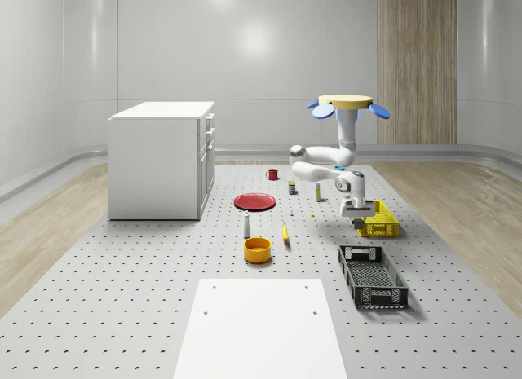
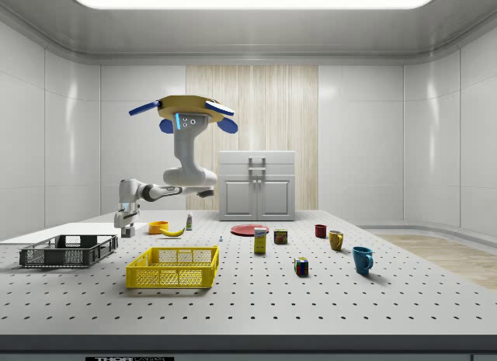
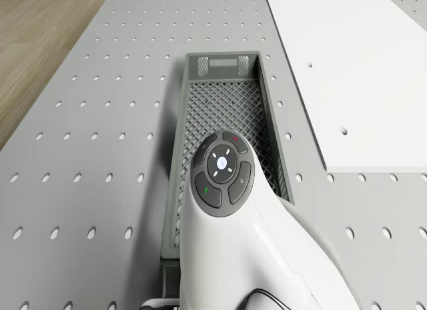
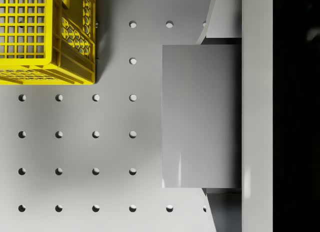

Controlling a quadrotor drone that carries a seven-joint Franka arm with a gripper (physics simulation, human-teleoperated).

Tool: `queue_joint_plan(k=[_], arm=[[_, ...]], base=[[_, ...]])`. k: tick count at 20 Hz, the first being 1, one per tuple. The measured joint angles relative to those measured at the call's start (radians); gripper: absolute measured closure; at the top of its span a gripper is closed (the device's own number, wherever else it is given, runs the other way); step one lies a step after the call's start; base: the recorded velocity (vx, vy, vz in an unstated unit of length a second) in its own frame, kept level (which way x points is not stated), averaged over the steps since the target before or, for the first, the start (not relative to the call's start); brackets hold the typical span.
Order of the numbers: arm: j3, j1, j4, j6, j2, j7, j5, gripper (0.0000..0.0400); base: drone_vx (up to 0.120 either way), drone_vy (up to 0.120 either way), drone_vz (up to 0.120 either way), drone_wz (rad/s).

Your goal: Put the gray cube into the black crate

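Note:
The drone [image 1: 348, 104] hovers above the table behind the black crate [image 1: 373, 275], its arm bent forward and down. My gripper [image 1: 356, 218] hangs above the table beside the yellow crate [image 1: 382, 221] and is shut on the gray cube [image 4: 200, 117]. In the wrist view the cube sits between both fingers [image 4: 222, 22], with the yellow crate's corner [image 4: 47, 37] on the table below. From the side the gripper [image 2: 126, 224] holds the cube [image 2: 126, 231] above and just behind the black crate [image 2: 68, 251]. In the drone view the black mesh crate [image 3: 223, 90] lies beyond the arm's wrist.
A white cabinet [image 1: 163, 159] stands at the whole-scene view's back left. On the table lie a red plate [image 1: 254, 201], an orange bowl [image 1: 257, 248], a banana [image 1: 285, 233], a red mug [image 1: 272, 174] and small boxes. A white panel [image 1: 261, 326] covers the table's front.

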Motion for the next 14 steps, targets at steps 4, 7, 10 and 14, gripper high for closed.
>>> queue_joint_plan(k=[4,7,10,14], arm=[[0.0,-0.001,0.0,0.001,-0.002,0.0,0.001,0.015],[0.0,-0.001,0.0,0.002,-0.003,0.001,0.001,0.015],[0.0,-0.001,0.0,0.003,-0.004,0.001,0.002,0.015],[0.001,-0.002,0.0,0.005,-0.005,0.001,0.002,0.015]], base=[[0.12,-0.04,0.0,0.0],[0.12,-0.027,0.0,0.0],[0.12,0.0,0.0,0.0],[0.12,0.0,0.0,0.0]])
